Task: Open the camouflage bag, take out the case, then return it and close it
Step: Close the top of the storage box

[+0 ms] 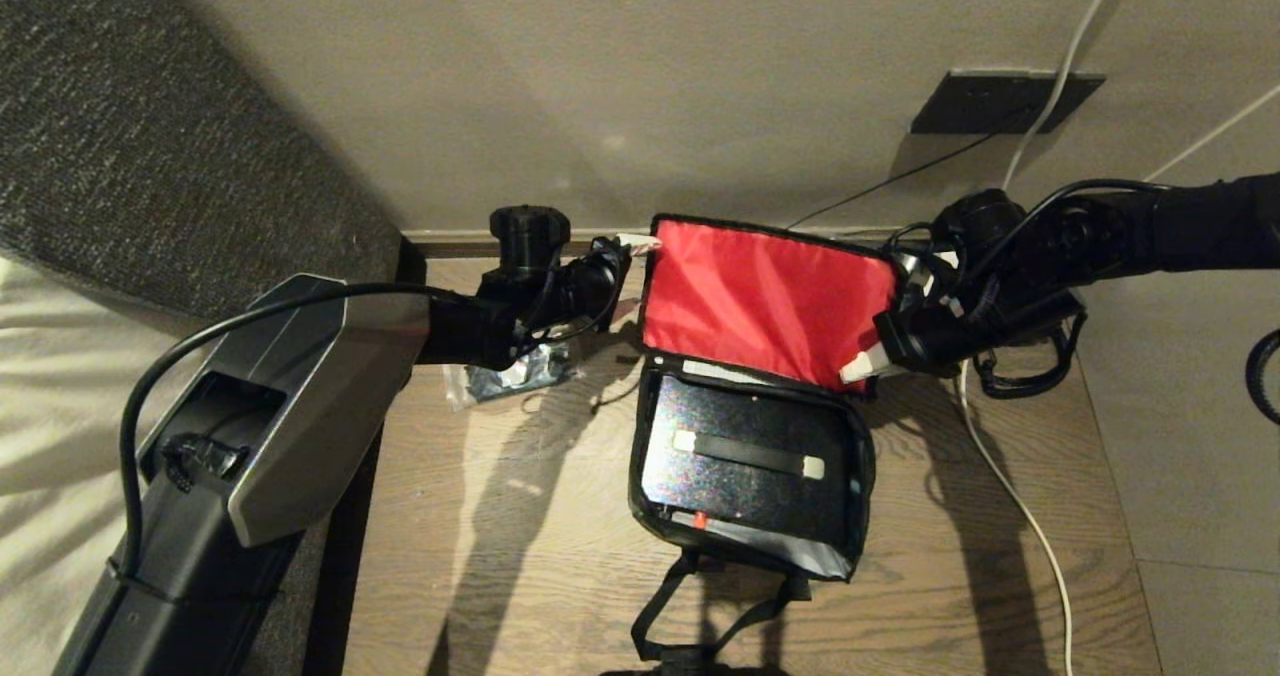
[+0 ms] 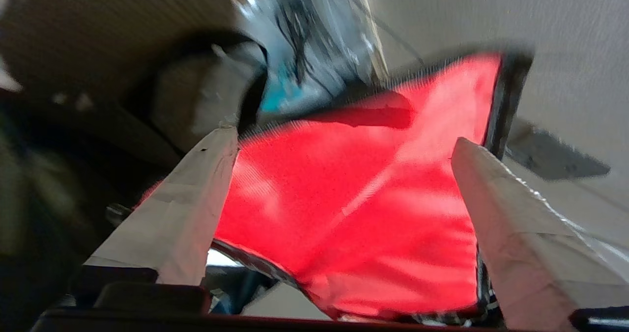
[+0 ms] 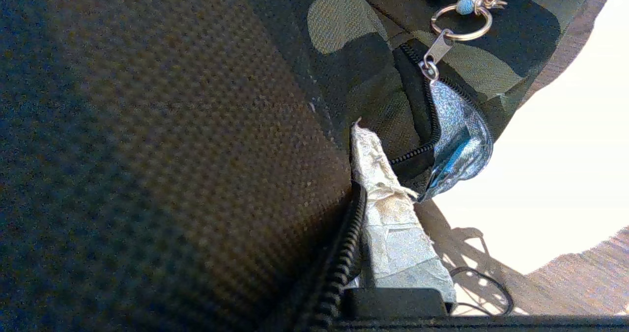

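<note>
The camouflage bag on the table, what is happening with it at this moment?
The camouflage bag lies open on the wooden table, its red-lined flap standing up. The right gripper is shut on the flap's lower right edge. The left gripper, fingers apart, is at the flap's upper left corner, holding nothing. The case sits inside the bag.

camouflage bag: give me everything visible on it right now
The camouflage bag lies open on the wooden table, its red-lined flap standing up toward the wall. Soft fabric, green-and-dark camouflage outside, black trim and zipper with a ring pull, black strap handles hanging off the near edge. The black case lies flat inside. The right pincer is shut on the flap's right edge; the left pincer, open, sits at the flap's left edge without gripping it.
</note>
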Available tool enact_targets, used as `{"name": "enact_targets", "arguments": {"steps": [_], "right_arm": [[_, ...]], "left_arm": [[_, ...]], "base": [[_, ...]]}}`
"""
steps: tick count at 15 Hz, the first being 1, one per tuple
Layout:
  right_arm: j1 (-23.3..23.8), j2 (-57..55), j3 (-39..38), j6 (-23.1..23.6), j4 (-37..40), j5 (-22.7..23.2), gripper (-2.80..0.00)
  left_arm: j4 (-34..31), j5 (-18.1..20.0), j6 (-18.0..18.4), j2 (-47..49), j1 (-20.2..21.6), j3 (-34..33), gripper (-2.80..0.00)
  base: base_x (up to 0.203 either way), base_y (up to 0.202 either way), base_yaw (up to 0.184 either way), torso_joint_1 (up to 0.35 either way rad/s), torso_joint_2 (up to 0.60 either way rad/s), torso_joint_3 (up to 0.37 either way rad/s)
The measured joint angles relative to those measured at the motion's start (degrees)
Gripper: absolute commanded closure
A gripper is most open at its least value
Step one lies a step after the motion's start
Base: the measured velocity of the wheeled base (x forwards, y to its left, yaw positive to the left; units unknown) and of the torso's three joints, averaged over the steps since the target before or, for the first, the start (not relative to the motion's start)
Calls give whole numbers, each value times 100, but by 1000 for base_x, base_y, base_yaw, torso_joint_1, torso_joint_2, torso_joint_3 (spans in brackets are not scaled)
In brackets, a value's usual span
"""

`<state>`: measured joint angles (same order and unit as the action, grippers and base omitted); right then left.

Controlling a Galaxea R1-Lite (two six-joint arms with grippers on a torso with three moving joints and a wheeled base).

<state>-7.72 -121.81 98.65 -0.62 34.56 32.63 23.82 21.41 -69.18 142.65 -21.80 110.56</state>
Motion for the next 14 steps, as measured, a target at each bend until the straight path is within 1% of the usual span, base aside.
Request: {"name": "enact_targets", "arguments": {"steps": [2,3,4,11,14], "right_arm": [[0,14,5,-4,6,0,0],[0,24,-5,-5,6,2,0],[0,41,-28,-6,6,5,0],[4,83,-72,-41,16,2,0],[4,83,-74,-98,13,2,0]], "left_arm": [[-216,-4,211,-55,31,0,-280],[-294,-8,414,-79,31,0,-280],[-279,-9,479,-81,40,0,-280],[334,14,524,225,-46,6,-280],[519,59,451,292,-105,11,-280]], "base": [[0,0,0,0,0,0],[0,0,0,0,0,0],[0,0,0,0,0,0],[0,0,0,0,0,0],[0,0,0,0,0,0]]}}
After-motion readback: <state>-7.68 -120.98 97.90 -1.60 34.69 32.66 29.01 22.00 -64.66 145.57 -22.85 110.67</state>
